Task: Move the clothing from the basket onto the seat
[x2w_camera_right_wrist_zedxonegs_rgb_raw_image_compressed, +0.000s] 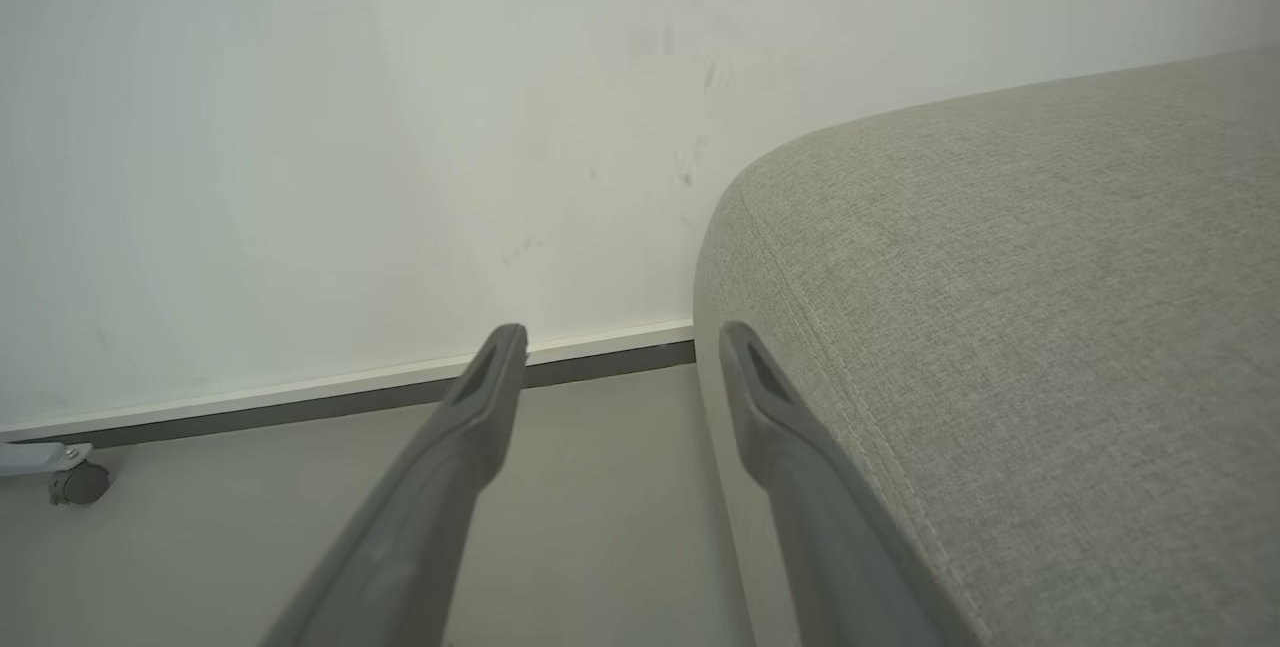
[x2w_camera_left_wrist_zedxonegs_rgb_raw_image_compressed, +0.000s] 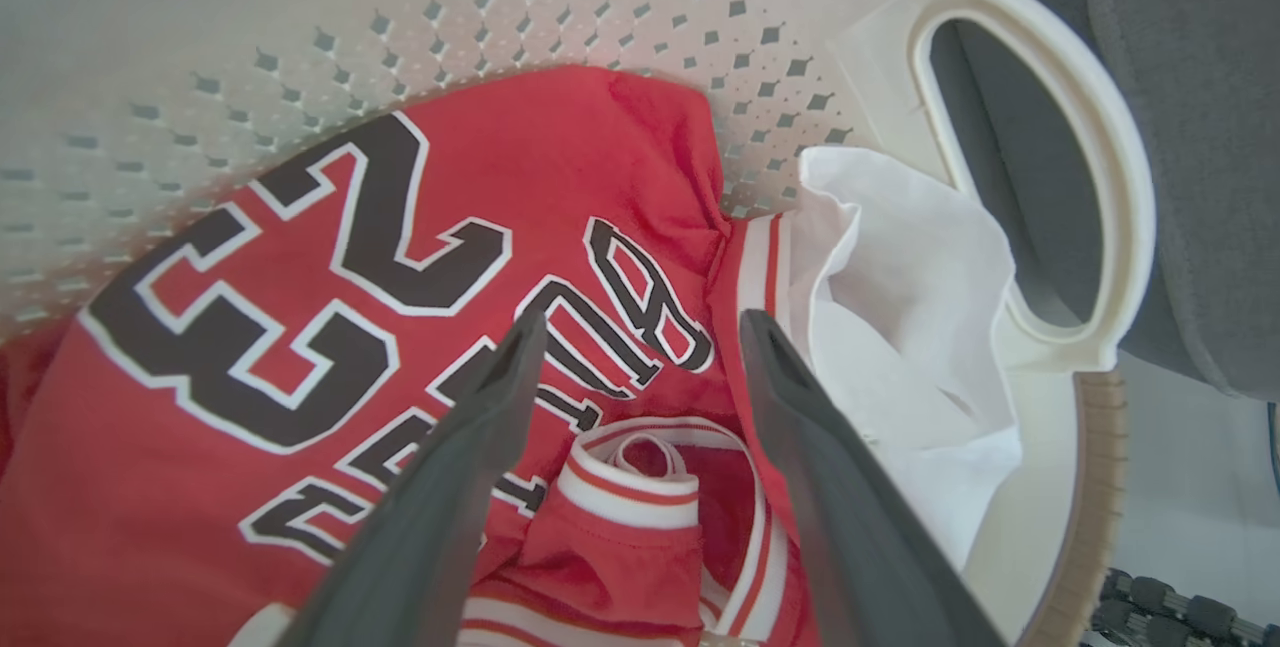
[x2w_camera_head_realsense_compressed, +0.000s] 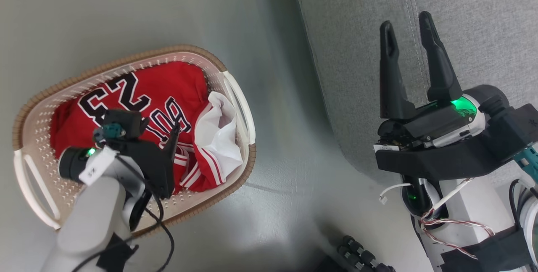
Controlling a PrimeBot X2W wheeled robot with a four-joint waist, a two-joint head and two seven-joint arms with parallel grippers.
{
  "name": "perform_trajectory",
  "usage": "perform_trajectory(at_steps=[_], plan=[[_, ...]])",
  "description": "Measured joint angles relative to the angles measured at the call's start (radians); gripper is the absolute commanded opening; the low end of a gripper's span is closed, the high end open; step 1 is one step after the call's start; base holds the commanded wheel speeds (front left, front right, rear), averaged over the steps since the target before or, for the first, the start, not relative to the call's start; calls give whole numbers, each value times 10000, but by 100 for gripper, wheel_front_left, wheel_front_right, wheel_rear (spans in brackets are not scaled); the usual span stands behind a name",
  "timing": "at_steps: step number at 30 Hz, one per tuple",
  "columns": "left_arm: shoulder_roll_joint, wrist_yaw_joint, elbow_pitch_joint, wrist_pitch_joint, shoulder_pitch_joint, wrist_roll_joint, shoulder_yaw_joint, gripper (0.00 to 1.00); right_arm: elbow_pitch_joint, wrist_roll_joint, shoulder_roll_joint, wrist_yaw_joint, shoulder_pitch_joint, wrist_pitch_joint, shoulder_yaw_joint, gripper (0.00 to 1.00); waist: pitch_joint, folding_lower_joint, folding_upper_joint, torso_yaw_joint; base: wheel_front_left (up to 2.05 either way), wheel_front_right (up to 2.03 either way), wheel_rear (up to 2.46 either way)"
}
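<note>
Crumpled red clothing (x2w_camera_head_realsense_compressed: 168, 83), striped trim, white lining, in perforated cream basket (x2w_camera_head_realsense_compressed: 42, 120). Left gripper (x2w_camera_left_wrist_zedxonegs_rgb_raw_image_compressed: 640, 327) jaws spread above it; right gripper (x2w_camera_head_realsense_compressed: 405, 19) jaws spread by grey woven seat (x2w_camera_head_realsense_compressed: 357, 53).

Smooth pale grey floor (x2w_camera_head_realsense_compressed: 126, 11); plain white wall (x2w_camera_right_wrist_zedxonegs_rgb_raw_image_compressed: 300, 127) with a white-over-dark skirting strip (x2w_camera_right_wrist_zedxonegs_rgb_raw_image_compressed: 300, 402) along its base; small grey caster wheel (x2w_camera_right_wrist_zedxonegs_rgb_raw_image_compressed: 78, 483), possibly a trolley's, just beside the strip.
</note>
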Motion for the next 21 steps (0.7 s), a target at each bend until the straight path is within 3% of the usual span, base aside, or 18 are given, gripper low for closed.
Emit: perform_trajectory(at_steps=[12,21], plan=[[-10,13,1053,364,-1335,105,-19,100,-169,-29,50,84,-349,-2,332,100,706,0,0,-258,0,0,0],[104,382,1960,282,-2031,652,-222,100,-188,-33,61,82,-402,-2,460,100,1074,-1,0,-494,0,0,0]])
